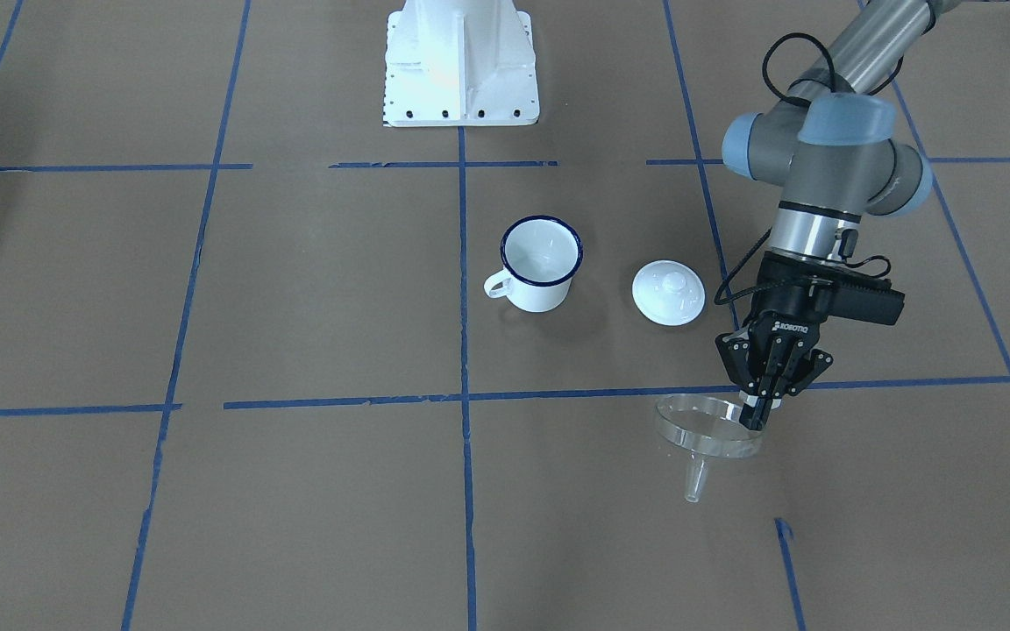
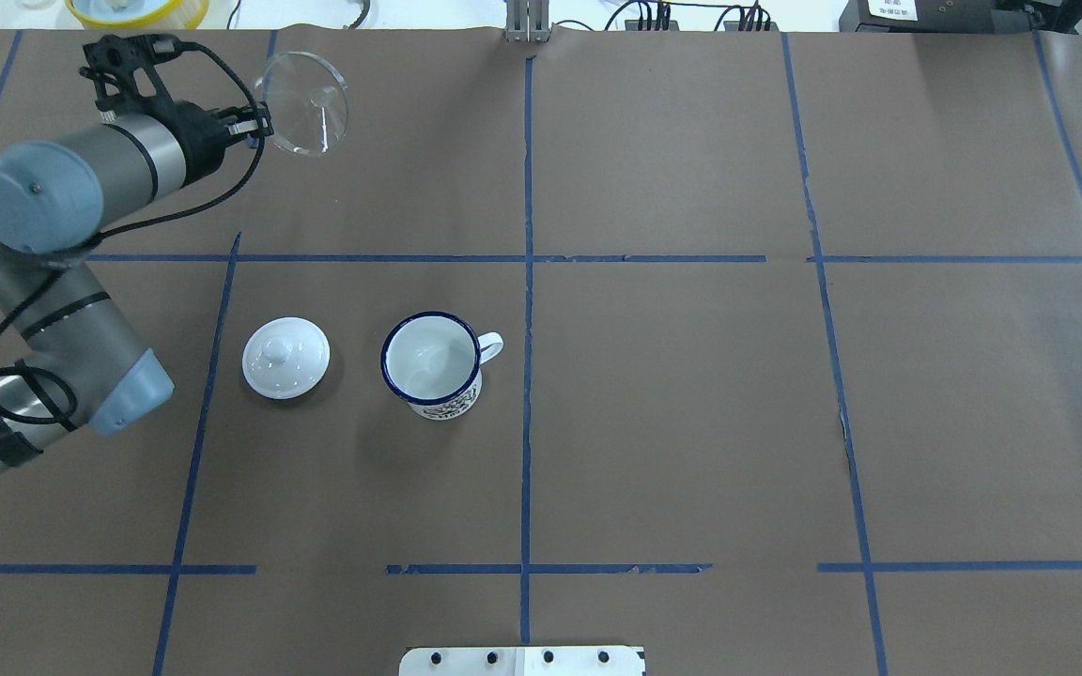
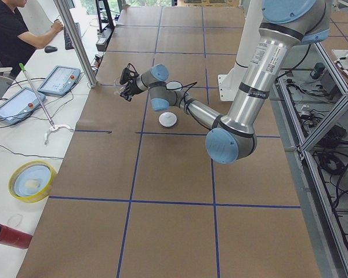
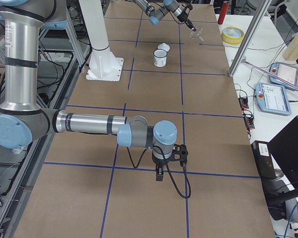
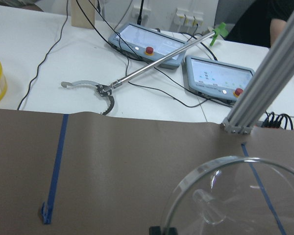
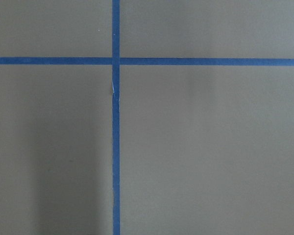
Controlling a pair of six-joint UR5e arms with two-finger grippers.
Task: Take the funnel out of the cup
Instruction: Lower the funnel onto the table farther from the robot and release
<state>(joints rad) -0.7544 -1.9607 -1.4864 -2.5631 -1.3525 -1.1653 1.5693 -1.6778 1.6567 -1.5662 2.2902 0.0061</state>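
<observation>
The clear funnel (image 1: 705,429) hangs from my left gripper (image 1: 757,416), which is shut on its rim, spout pointing down toward the table. It is over the table's far left part, well away from the cup. In the overhead view the funnel (image 2: 306,101) sits just right of the left gripper (image 2: 257,127). In the left wrist view the funnel's (image 5: 235,196) round mouth fills the lower right. The white cup (image 1: 540,263) with a dark blue rim stands upright and empty near the table's middle (image 2: 431,366). My right gripper (image 4: 159,173) shows only in the exterior right view, and it is open.
A round white lid (image 2: 285,358) with a knob lies left of the cup. An aluminium post (image 2: 527,23) stands at the far edge. A yellow bowl (image 2: 137,9) sits beyond the far left corner. The robot's white base (image 1: 461,61) is at the near edge.
</observation>
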